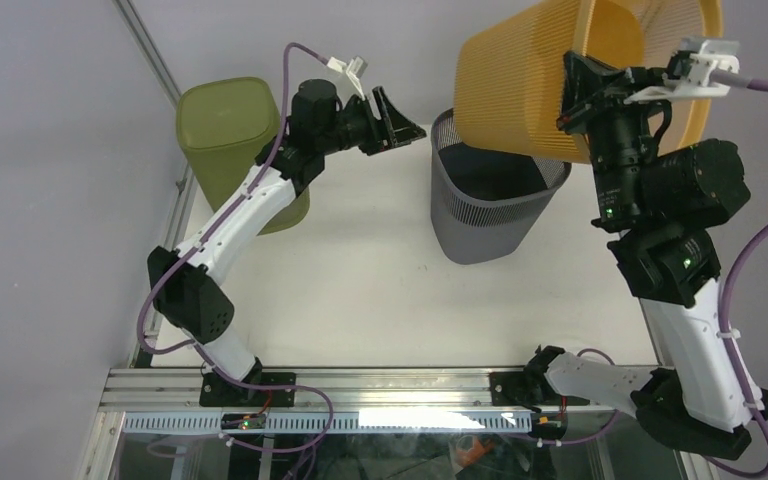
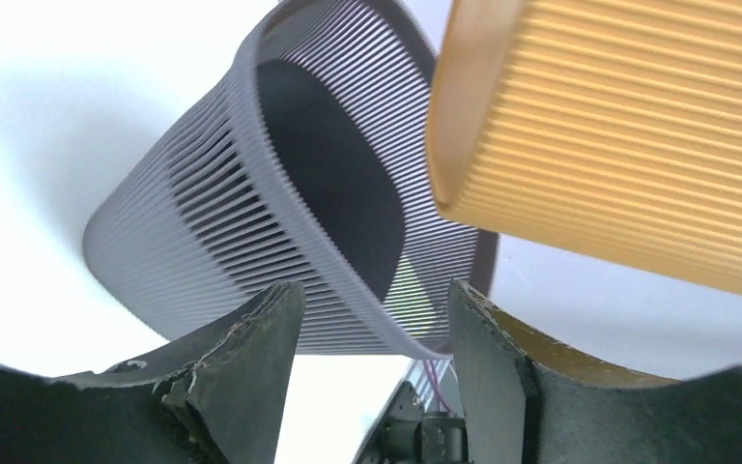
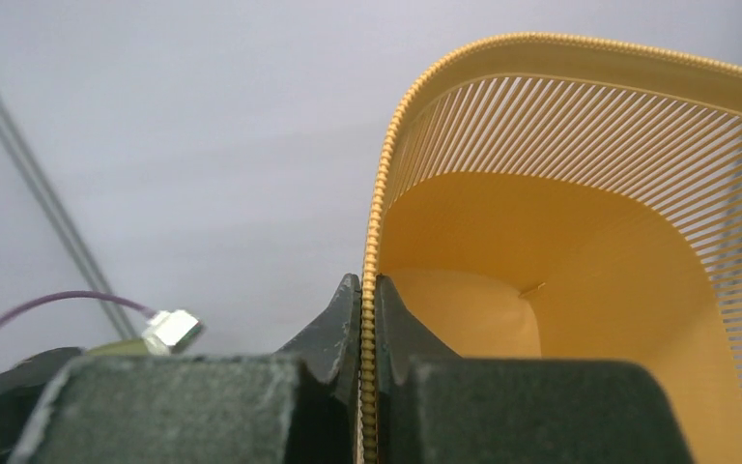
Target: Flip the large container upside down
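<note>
A large orange slatted container (image 1: 540,75) hangs in the air at the back right, tilted on its side above the grey bin. My right gripper (image 1: 578,95) is shut on its rim, which shows pinched between the fingers in the right wrist view (image 3: 368,319). The orange container also fills the upper right of the left wrist view (image 2: 628,135). My left gripper (image 1: 397,120) is open and empty, held in the air just left of the grey bin; its jaws stand wide apart in the left wrist view (image 2: 372,329).
A grey slatted bin (image 1: 490,200) stands upright on the white table, partly under the orange container; it shows in the left wrist view (image 2: 280,203). An olive green bin (image 1: 230,130) stands at the back left edge behind the left arm.
</note>
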### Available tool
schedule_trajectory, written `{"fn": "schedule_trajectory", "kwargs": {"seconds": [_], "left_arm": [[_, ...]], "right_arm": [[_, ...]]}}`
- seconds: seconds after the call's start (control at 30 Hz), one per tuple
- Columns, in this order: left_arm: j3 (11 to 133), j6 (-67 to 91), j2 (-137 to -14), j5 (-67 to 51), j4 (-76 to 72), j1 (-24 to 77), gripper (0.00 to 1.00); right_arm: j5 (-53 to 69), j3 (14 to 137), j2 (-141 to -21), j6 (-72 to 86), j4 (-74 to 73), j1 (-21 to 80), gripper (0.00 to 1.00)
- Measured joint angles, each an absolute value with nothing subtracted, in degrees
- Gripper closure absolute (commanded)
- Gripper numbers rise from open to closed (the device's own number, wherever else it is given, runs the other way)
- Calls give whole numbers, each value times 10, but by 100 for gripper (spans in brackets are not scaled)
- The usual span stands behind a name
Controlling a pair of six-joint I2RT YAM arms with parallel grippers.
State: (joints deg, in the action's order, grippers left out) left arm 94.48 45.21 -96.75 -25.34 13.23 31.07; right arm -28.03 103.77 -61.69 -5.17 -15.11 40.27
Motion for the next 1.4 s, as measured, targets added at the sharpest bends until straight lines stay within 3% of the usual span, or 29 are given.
{"fn": "schedule_trajectory", "kwargs": {"seconds": [0.23, 0.47, 0.7, 0.97, 1.1, 1.23, 1.4], "left_arm": [[1023, 351, -932, -245, 157, 328, 25], [1119, 238, -960, -224, 219, 439, 12], [1226, 112, -1049, -149, 311, 554, 9], [1319, 20, -1160, -59, 392, 612, 7], [1329, -8, -1190, -11, 416, 622, 12], [1329, -22, -1203, 17, 426, 623, 25], [1329, -33, -1205, 53, 428, 622, 52]], "right_arm": [[-342, 938, -533, -93, -22, 402, 100], [-379, 910, -485, -137, 110, 402, 100], [-473, 901, -482, -245, 233, 402, 100], [-571, 873, -507, -342, 287, 399, 100], [-583, 864, -512, -334, 277, 400, 100], [-582, 864, -513, -322, 267, 400, 100], [-583, 864, -513, -316, 261, 400, 100]]}}
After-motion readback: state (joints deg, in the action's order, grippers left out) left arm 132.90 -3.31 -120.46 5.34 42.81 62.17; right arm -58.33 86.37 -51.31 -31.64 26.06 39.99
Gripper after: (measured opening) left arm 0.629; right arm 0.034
